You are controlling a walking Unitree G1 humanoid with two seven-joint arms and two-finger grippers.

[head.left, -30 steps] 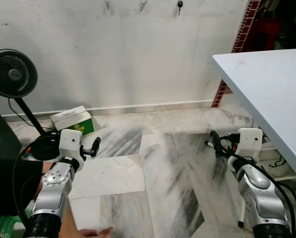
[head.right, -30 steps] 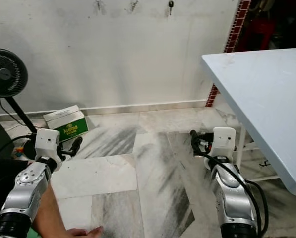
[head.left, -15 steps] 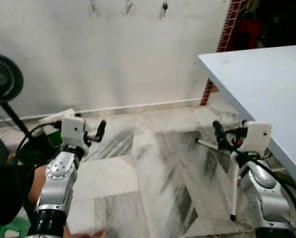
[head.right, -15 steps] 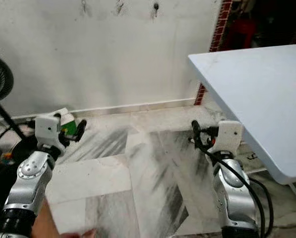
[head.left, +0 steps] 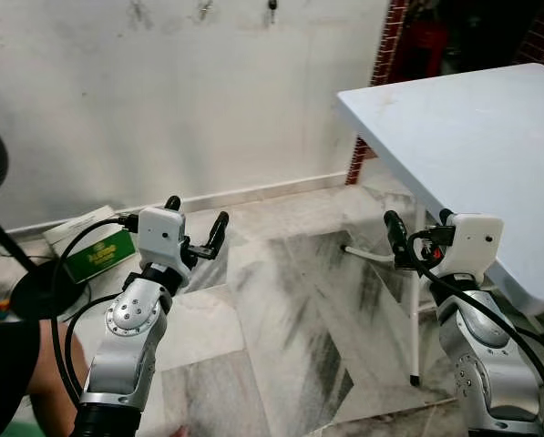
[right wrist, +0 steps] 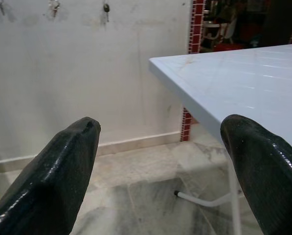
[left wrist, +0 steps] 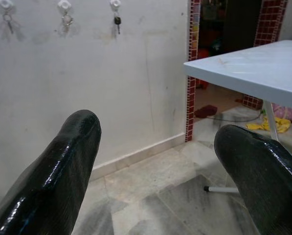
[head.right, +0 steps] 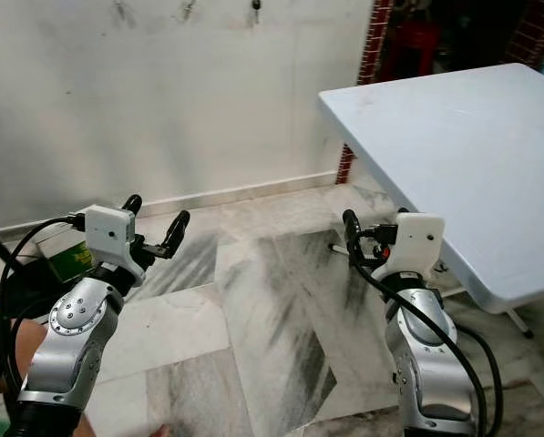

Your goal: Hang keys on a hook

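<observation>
Three white hooks sit high on the pale wall, each with something hanging from it: a key ring (left wrist: 8,20), a second key ring (left wrist: 66,19) and a dark key (left wrist: 117,21). The dark key (head.left: 272,11) also shows at the top edge of the left eye view. My left gripper (head.left: 197,217) is raised in front of me, open and holding nothing, far below the hooks. My right gripper (head.left: 417,228) is open and holding nothing too, close to the white table (head.left: 454,137). Both wrist views look between spread black fingertips (left wrist: 67,161) (right wrist: 57,176) toward the wall.
The white table's legs (head.left: 415,309) stand behind and just left of my right arm. A green and white box (head.left: 94,250) and a fan's stand (head.left: 25,287) lie by the wall on the left. A red brick pillar (head.left: 372,82) ends the wall. A person's limb (head.left: 48,391) is at lower left.
The camera has turned right, so the wall, fan and box slid left and the table came nearer. Both arms stay raised with open fingers.
</observation>
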